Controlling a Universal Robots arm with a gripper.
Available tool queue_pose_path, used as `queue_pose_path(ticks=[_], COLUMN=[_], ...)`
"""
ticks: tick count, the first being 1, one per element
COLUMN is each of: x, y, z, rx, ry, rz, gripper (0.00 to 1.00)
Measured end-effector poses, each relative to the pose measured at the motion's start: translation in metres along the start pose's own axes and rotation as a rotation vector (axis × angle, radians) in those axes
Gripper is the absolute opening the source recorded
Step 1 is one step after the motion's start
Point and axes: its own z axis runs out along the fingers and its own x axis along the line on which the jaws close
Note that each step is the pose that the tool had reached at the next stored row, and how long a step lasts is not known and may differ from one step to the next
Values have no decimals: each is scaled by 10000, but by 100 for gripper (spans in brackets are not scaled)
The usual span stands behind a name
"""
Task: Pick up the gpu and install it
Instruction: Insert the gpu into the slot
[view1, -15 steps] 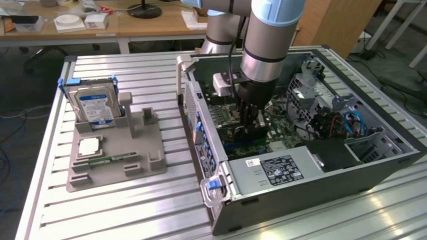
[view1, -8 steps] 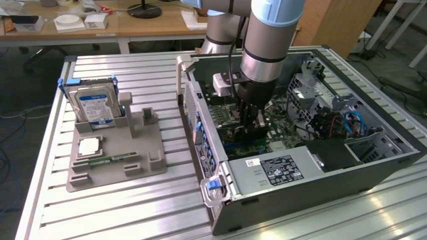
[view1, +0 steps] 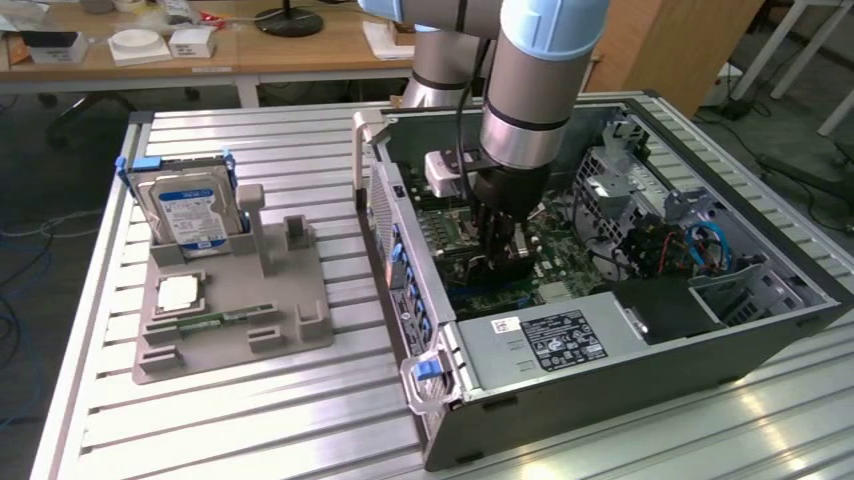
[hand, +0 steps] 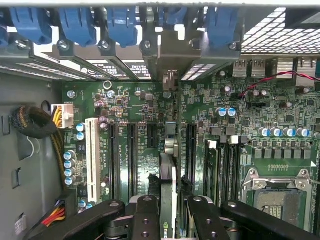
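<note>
My gripper (view1: 497, 262) reaches down into the open computer case (view1: 747, 340), just above the motherboard (view1: 567, 275). In the wrist view the gpu (hand: 168, 175) shows edge-on as a thin green card between the black fingers (hand: 145, 220), and the gripper (hand: 172, 222) is shut on it. The card stands upright over the green motherboard (hand: 130, 105), between two long black expansion slots (hand: 190, 150). Its silver end bracket (hand: 170, 55) meets the case's rear wall among the blue slot clips (hand: 121, 25). Whether the card's edge sits in a slot is hidden.
On the exterior view's left, a grey fixture (view1: 287, 330) on the slatted table holds a silver hard drive (view1: 187, 208), a processor chip (view1: 178, 293) and a small green memory stick (view1: 214, 321). Inside the case are a power supply (view1: 561, 340), a drive cage (view1: 614, 195) and cables (view1: 701, 245).
</note>
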Motion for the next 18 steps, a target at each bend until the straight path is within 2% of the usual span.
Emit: queue_pose_path(ticks=[5,18], x=[-1,-2], y=[5,8], z=[68,73], rx=[4,2], ry=[-3,-7], rz=[-1,2], gripper=[26,26])
